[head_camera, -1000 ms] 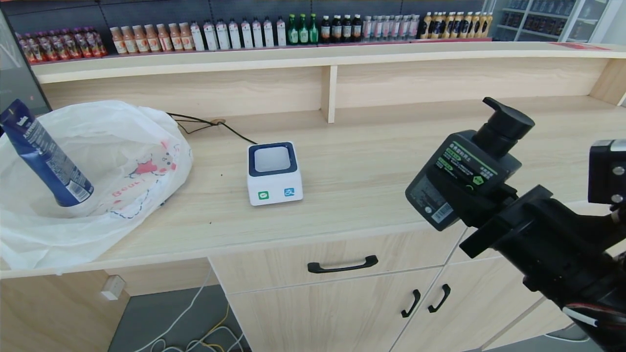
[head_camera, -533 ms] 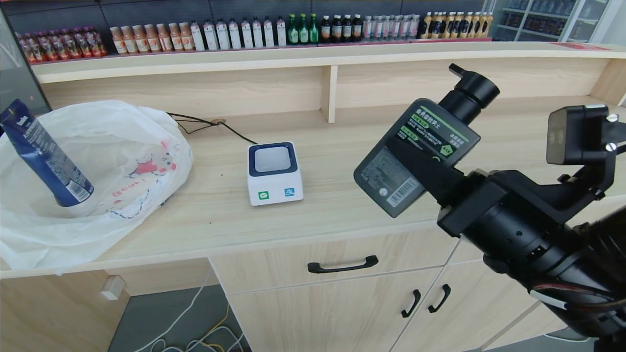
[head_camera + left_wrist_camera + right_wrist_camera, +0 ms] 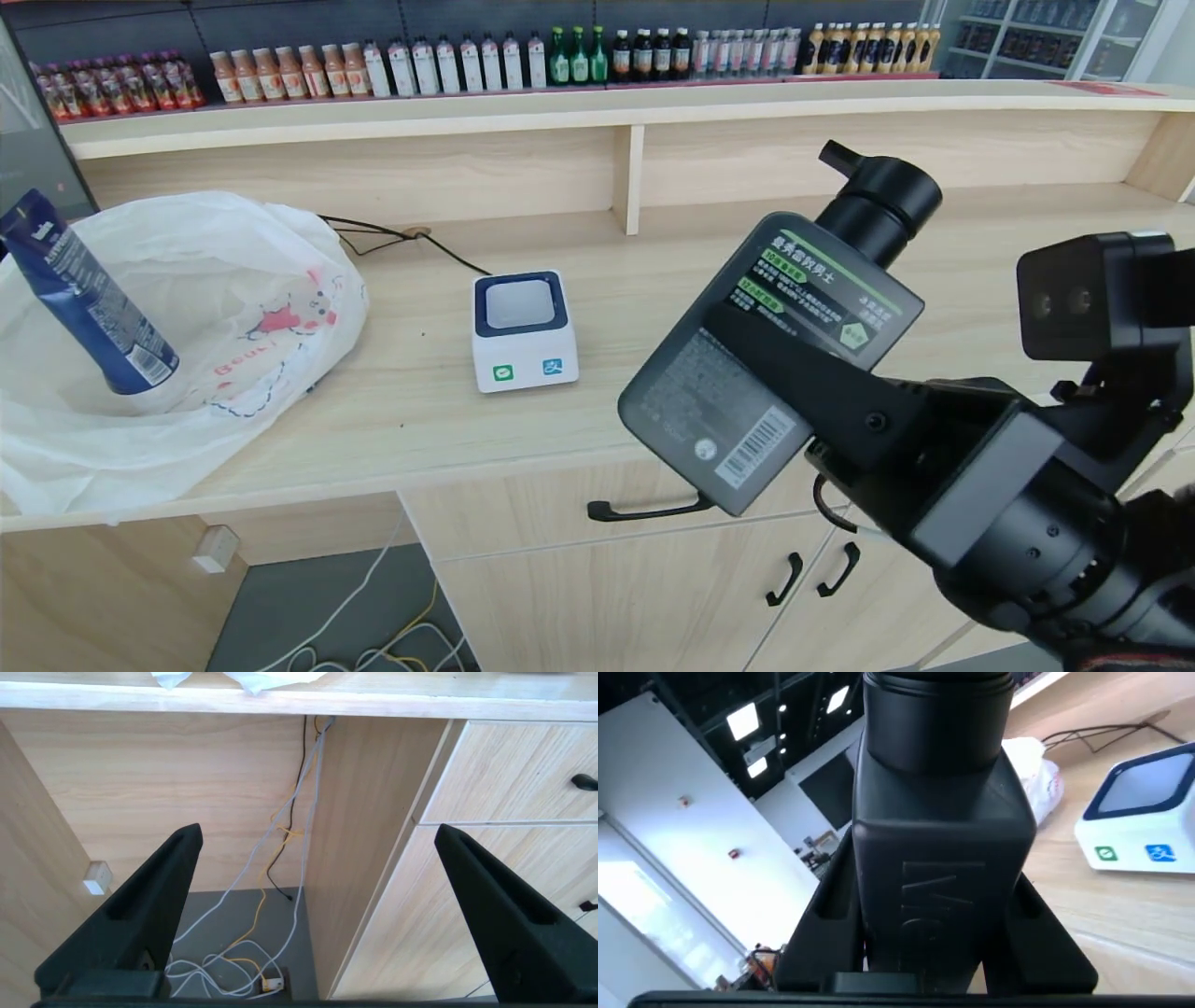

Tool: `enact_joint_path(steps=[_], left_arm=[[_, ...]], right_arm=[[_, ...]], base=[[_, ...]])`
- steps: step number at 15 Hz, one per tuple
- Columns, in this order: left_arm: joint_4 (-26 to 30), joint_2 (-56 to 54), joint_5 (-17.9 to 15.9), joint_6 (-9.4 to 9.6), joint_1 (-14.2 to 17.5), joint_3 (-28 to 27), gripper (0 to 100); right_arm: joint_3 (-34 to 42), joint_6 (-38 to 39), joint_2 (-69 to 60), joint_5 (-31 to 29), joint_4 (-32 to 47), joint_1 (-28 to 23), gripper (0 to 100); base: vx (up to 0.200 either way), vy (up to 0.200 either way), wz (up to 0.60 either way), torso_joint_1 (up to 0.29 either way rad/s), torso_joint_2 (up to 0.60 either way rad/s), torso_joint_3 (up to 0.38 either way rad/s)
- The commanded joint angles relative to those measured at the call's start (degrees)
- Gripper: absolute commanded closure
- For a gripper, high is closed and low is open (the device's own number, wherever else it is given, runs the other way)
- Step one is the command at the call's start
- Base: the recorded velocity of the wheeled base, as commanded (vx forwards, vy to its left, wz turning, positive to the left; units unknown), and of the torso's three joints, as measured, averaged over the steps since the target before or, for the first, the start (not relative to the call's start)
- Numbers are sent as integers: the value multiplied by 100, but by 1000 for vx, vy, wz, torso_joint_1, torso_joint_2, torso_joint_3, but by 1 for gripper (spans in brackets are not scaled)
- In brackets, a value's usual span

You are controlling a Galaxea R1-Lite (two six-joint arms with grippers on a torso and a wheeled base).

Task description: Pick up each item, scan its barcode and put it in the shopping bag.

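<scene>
Bottle (image 3: 695, 397), dark and square-shouldered with a pump cap, is held in the air above the bench's (image 3: 653, 280) near edge, pinched across its flat sides by the right tool (image 3: 747, 341). In the right wrist view the two fingers press on either side of the bottle (image 3: 938, 840), the right tool (image 3: 934, 924) closed firmly on it.

In the head view its long axis runs from 7 o'clock at the base to 1 o'clock at the cap. The barcode (image 3: 758, 446) sits near the base end on the face turned up towards the head camera.

The scanner (image 3: 522, 329), a small white box with its window facing up, stands on the bench at about 9 o'clock from the bottle, well apart from it. Judged from this, the scan turns on carrying the bottle towards 9 o'clock and rolling the barcode face down over that window. The right arm is plainly the nearer one.

The bag (image 3: 233, 280) lies open at the bench's 9 o'clock end, with a blue tube (image 3: 89, 294) already standing in it.

The left tool (image 3: 318, 840) hangs spread and empty below the bench top, by the cabinet front.
</scene>
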Motion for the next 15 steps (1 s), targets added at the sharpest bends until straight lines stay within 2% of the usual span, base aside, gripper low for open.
enact_joint_path(steps=[1, 5, 10, 13, 15], left_arm=[[0, -2, 6, -2, 0, 0, 0], [0, -2, -2, -2, 0, 0, 0], [0, -2, 6, -2, 0, 0, 0], [0, -2, 6, -2, 0, 0, 0], [0, -2, 6, -2, 0, 0, 0]], right_arm=[[89, -19, -100, -4, -1, 445, 100], [54, -10, -65, 4, -1, 674, 100], [10, 60, 67, -4, -1, 691, 100], [10, 719, 137, -4, -1, 691, 100], [-16, 772, 190, -4, -1, 691, 100]], base=[[0, 0, 0, 0, 0, 0], [0, 0, 0, 0, 0, 0], [0, 0, 0, 0, 0, 0], [0, 0, 0, 0, 0, 0], [0, 0, 0, 0, 0, 0]])
